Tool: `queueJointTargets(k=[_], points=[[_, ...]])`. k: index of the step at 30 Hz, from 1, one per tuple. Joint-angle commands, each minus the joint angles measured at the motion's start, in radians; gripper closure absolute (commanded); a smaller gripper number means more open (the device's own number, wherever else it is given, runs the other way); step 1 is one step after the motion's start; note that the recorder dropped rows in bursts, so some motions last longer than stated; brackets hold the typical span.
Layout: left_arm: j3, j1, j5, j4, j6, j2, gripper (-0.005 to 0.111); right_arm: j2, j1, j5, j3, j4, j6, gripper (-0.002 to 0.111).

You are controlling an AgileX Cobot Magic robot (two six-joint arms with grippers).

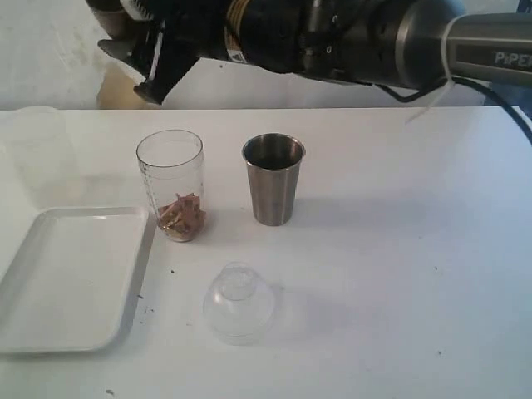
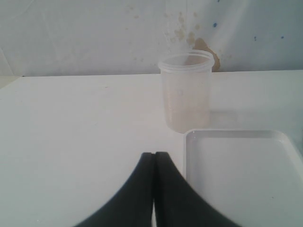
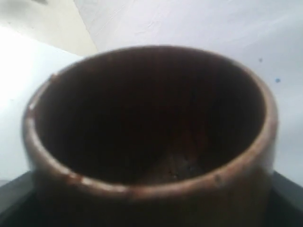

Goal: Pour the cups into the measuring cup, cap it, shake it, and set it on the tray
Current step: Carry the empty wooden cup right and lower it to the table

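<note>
- Left of centre in the exterior view, your measuring cup (image 1: 170,195) stands upright on the table (image 1: 391,274). It carries fine graduation marks up its side, too small to read, and a small heap of brownish pieces lies in its bottom.
- At the upper right edge, the arm (image 1: 465,46) crossing the top of the frame bears pale lettering that reads "PiPER", cut off by the border.
- Your left gripper (image 2: 154,154) shows only in its wrist view. Its black fingers are pressed together with nothing between them, over bare table just beside the tray corner.
- Your right gripper (image 1: 137,58) hangs at the upper left of the exterior view, above and behind the measuring cup. Its wrist view is filled by the wooden cup (image 3: 151,118), clamped between widely spread jaws, its dark mouth facing the camera.
- Across the white table from left to right:
  - a frosted cup (image 1: 37,145) at the far left;
  - the white tray (image 1: 71,278) in front of it, at the lower left;
  - the measuring cup just beside the tray's far corner;
  - a clear domed lid (image 1: 238,301) at lower centre;
  - the steel tumbler (image 1: 273,179), upright, near the measuring cup but apart from it.
- Small dark specks dot the table, and the white wall (image 2: 94,33) behind it carries a brownish stain.
</note>
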State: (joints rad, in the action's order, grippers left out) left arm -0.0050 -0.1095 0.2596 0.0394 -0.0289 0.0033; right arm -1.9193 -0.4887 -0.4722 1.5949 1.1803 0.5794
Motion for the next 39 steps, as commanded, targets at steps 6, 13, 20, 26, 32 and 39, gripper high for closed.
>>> queueJointTargets(k=[6,13,20,26,32,39], points=[[0.005,0.001,-0.012,0.005,0.001,-0.003,0.107,0.242,0.189,0.049,-0.238,0.082,0.44,0.108],[0.005,0.001,-0.012,0.005,0.001,-0.003,0.107,0.239,0.566,-0.211,-0.43,-0.035,0.392,0.108],[0.005,0.001,-0.012,0.005,0.001,-0.003,0.107,0.036,0.659,-0.325,-0.541,-0.24,0.017,0.108],[0.005,0.001,-0.012,0.005,0.001,-0.003,0.107,-0.145,0.659,-0.346,-0.535,-0.318,-0.099,0.108],[0.005,0.001,-0.012,0.005,0.001,-0.003,0.107,-0.278,0.659,-0.447,-0.535,-0.373,-0.192,0.108],[0.005,0.001,-0.012,0.005,0.001,-0.003,0.107,-0.376,0.653,-0.599,-0.535,-0.375,-0.181,0.108]])
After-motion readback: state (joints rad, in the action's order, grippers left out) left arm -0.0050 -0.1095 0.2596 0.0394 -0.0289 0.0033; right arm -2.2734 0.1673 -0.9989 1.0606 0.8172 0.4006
